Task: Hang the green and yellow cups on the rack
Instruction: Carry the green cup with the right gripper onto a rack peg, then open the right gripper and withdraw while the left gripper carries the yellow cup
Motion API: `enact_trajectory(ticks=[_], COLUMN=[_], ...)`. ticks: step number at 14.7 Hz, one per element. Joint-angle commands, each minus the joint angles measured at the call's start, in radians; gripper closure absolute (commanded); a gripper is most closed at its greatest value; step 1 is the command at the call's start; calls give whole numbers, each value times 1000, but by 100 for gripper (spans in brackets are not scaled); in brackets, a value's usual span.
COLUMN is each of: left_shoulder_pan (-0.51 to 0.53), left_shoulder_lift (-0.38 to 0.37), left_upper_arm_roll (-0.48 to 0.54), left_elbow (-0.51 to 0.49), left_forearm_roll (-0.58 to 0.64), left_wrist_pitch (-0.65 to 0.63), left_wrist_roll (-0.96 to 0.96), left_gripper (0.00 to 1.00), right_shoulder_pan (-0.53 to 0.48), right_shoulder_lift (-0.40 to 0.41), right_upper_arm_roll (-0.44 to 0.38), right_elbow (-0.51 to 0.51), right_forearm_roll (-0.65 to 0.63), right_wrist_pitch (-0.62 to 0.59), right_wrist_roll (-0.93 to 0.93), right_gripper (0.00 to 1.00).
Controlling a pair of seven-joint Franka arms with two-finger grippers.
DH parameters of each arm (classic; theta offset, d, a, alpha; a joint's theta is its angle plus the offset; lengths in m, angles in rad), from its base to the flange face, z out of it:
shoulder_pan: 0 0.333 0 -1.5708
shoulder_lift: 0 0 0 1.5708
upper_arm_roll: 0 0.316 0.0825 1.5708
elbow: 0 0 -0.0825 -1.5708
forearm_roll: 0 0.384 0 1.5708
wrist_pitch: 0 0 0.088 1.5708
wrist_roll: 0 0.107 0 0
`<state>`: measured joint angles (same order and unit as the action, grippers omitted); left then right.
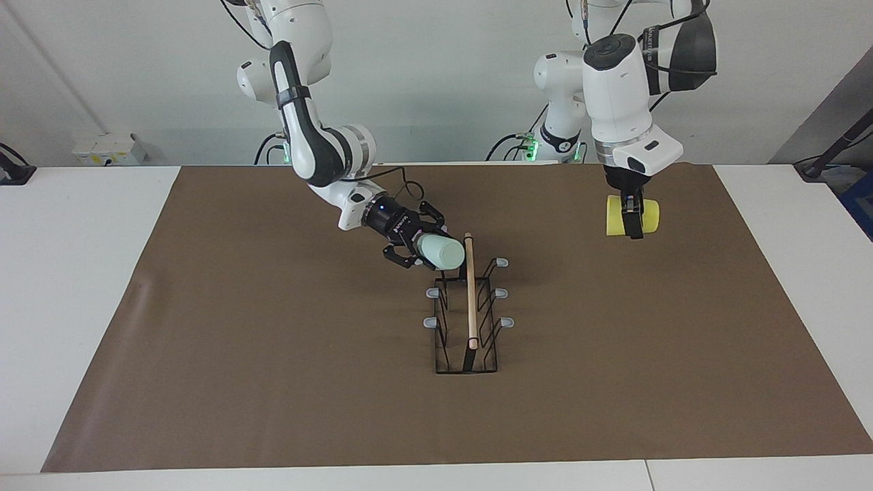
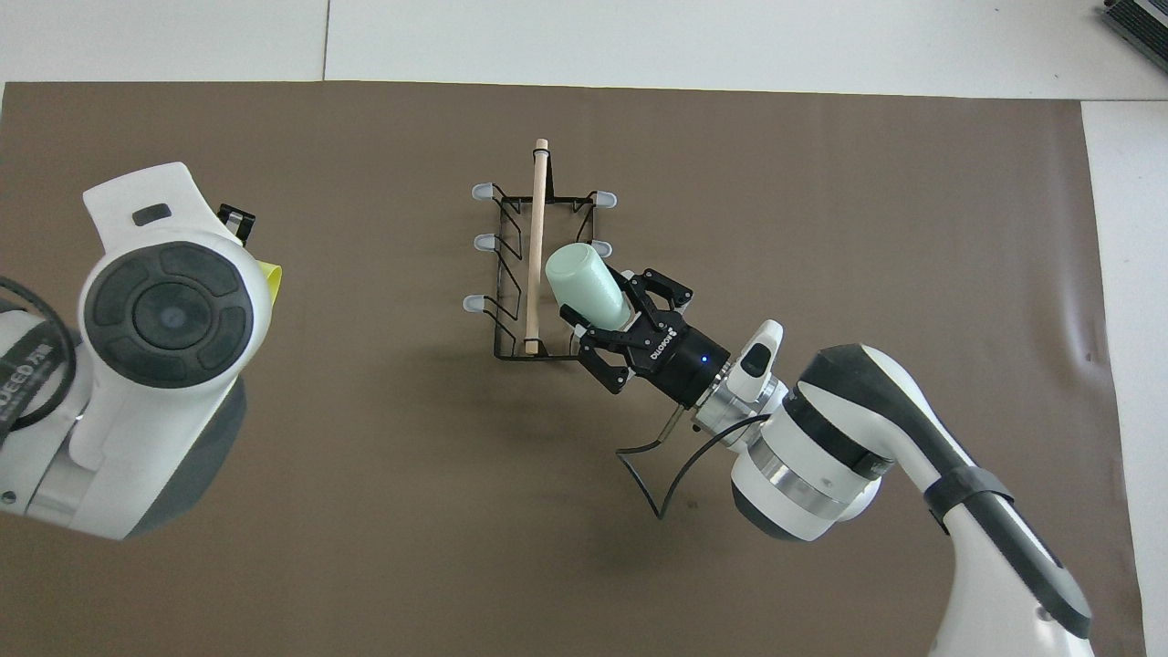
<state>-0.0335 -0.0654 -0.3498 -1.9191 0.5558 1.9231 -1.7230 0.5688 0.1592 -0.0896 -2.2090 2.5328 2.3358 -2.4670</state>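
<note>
White table (image 1: 82,273) carries brown mat (image 1: 273,382). Black wire rack (image 1: 467,320) stands on mat, mid-table. Yellow cup (image 1: 617,217) is held sideways in left arm's gripper.

Large brown paper-like mat (image 1: 273,354) covers most of the white tabletop (image 1: 82,286), white showing along all edges but the robots' side. A seam (image 2: 325,41) crosses the bare white strip farthest from the robots. Small beige wall box (image 1: 109,149) sits against the pale wall past the right arm's end. Dark clamp-like fitting (image 1: 13,170) on the table edge there.
</note>
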Motion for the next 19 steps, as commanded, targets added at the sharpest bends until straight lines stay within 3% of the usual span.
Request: enact_trajectory(ticks=[1,8,9,10,17,19], left_shoulder_pan=[7,4,4,3,-8,-8], left_shoulder_lift=[28,116,119,122,150,162], left_upper_arm_roll=[-61,-162,-176,-181,-247,-270], left_elbow=[6,51,55,63,86,86], left_forearm_roll=[58,176,176,176,187,190], left_wrist_pitch=[-50,-119,-125,-130,-164,-170], left_wrist_roll=[-65,-205,-214,-233,-279,-302], left_gripper=[84,84,84,84,84,84], right_shoulder_pan=[2,2,2,0,-6,-12], right_shoulder_lift=[11,29,31,31,17,-7], right_upper_arm_roll=[2,2,2,2,1,-4], right_elbow=[-3,-5,-3,-5,-1,3], right_forearm_roll=[70,73,73,73,72,47], right_wrist_pitch=[-9,-9,-3,-1,2,72], right_wrist_roll=[-50,-53,-53,-53,-52,-53], right_gripper=[100,100,64,1,0,0])
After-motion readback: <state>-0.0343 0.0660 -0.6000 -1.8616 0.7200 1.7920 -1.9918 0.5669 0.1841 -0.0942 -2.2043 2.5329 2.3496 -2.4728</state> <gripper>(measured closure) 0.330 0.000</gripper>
